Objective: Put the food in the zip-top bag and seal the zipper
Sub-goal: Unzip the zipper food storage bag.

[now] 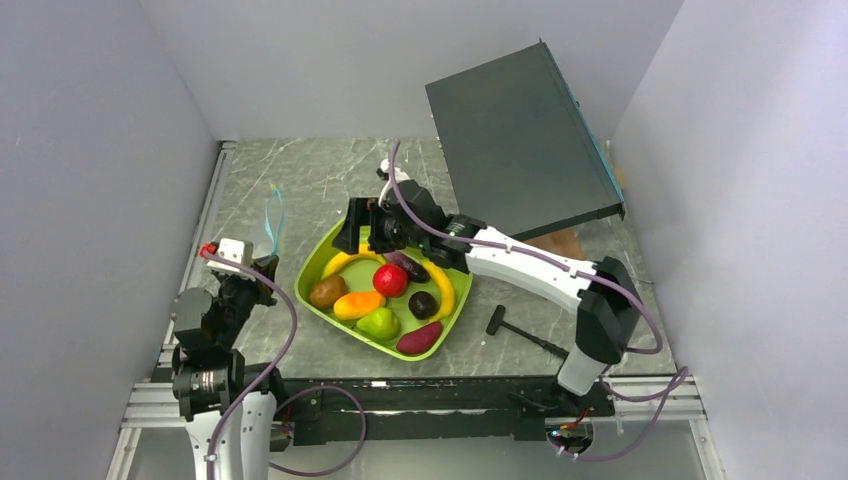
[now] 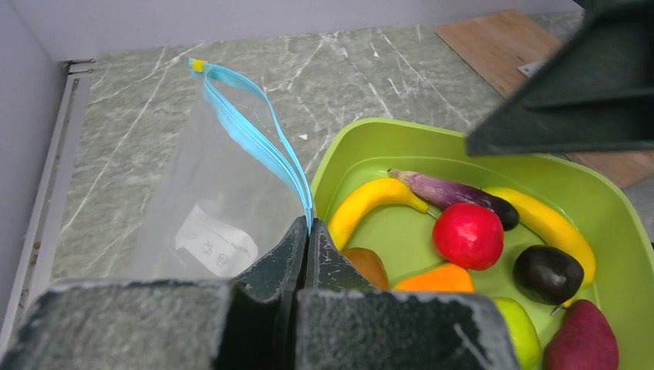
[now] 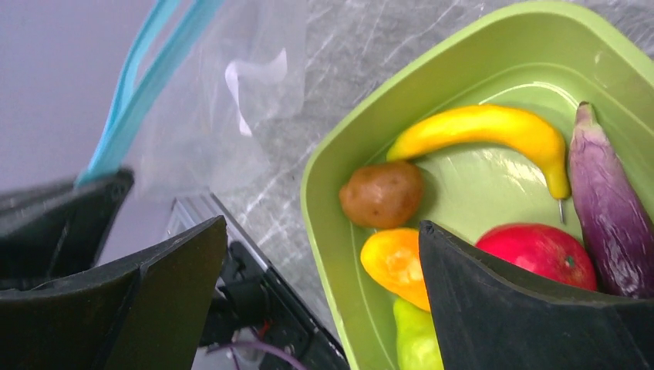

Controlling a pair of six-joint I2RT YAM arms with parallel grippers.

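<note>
One clear crinkly plastic zip-top bag (image 2: pixel 193 177) hangs at the left of the overhead view, with its thin light-blue zipper strip (image 2: pixel 258 139) parted into an open loop. It looks nearly weightless, limp and slippery, so the stiffer zipper strip is probably a better place to hold it than the film. The left gripper (image 2: pixel 307 231) has its fingers clenched on the strip's near end, at the bottom centre of the left wrist view. That holds the mouth up just beside the lime-green plastic tray (image 2: pixel 339 154). The left arm stands folded upright at the lower left of the overhead view.

At centre, all the toy food lies in the tray, none of it in the bag. Among it are a brown potato-like piece (image 3: pixel 382 193), an orange piece (image 3: pixel 393 262), a yellow banana (image 3: pixel 478 127) and a red apple (image 3: pixel 540 250). These seem hard, smooth and light, and likely to roll or squirt from a pinch. Each is best taken across its middle.

The right arm reaches from the lower right diagonally to the tray's far-left corner, wrist pitched down. The right gripper (image 3: pixel 321 231) has its fingers spread wide with nothing held, hovering over the tray's rim by the left banana.
</note>
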